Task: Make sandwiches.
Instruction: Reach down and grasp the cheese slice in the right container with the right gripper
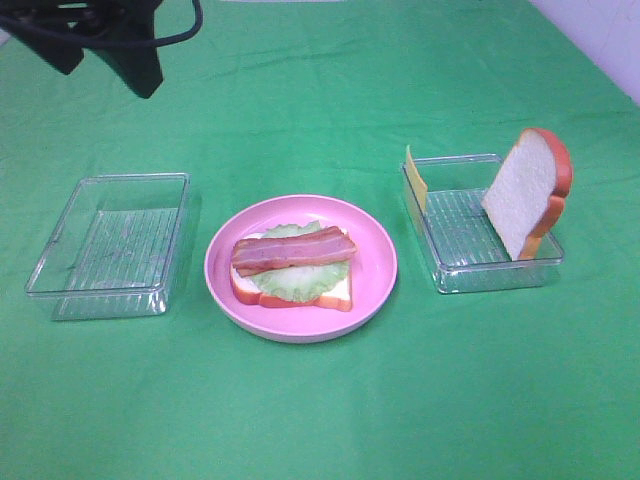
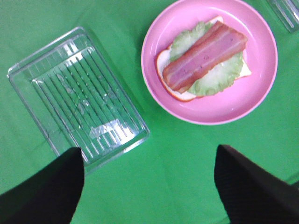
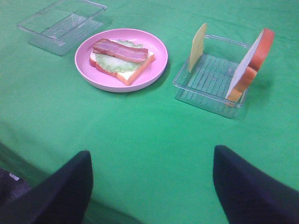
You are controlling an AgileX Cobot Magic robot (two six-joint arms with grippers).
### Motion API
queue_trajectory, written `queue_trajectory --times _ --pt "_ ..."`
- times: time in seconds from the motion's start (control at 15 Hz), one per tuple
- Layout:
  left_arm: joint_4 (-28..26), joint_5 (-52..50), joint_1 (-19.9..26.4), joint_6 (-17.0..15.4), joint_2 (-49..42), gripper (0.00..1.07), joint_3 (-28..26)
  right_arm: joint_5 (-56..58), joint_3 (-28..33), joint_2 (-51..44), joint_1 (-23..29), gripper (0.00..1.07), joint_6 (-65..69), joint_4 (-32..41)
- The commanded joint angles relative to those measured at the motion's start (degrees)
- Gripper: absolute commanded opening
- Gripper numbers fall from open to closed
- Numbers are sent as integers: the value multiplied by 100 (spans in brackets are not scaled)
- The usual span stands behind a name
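On the pink plate (image 1: 380, 255) lies one bread slice (image 1: 335, 292) with a green lettuce leaf (image 1: 290, 282) and bacon strips (image 1: 293, 250) stacked on it. A second bread slice (image 1: 528, 190) stands on edge in the right clear tray (image 1: 450, 270), and a thin yellow cheese slice (image 1: 415, 178) leans at that tray's far left corner. My left gripper (image 2: 149, 150) is open and empty, high above the cloth between the left tray (image 2: 74, 93) and the plate (image 2: 261, 56). My right gripper (image 3: 152, 151) is open and empty, well short of the plate (image 3: 156, 56) and the cheese (image 3: 198, 46).
An empty clear tray (image 1: 110, 245) sits left of the plate. The left arm (image 1: 110, 35) hangs dark at the far left corner of the high view. Green cloth (image 1: 320, 420) covers the whole table, and a pale wall edge (image 1: 600, 40) shows at the far right.
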Motion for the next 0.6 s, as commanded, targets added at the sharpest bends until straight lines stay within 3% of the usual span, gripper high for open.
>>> queue_trajectory --times 0.07,0.4,0.47,0.6 --pt "23 441 -11 0 -688 74 733 23 29 -74 -6 69 -40 0" --pt "23 103 -11 6 -2424 74 2997 23 29 -74 -6 69 -40 23" --pt "46 -115 -11 17 -3123 74 3862 23 29 -74 -6 69 -40 23" --pt "189 -246 -11 17 -3782 74 4458 23 29 -74 -6 69 -40 23"
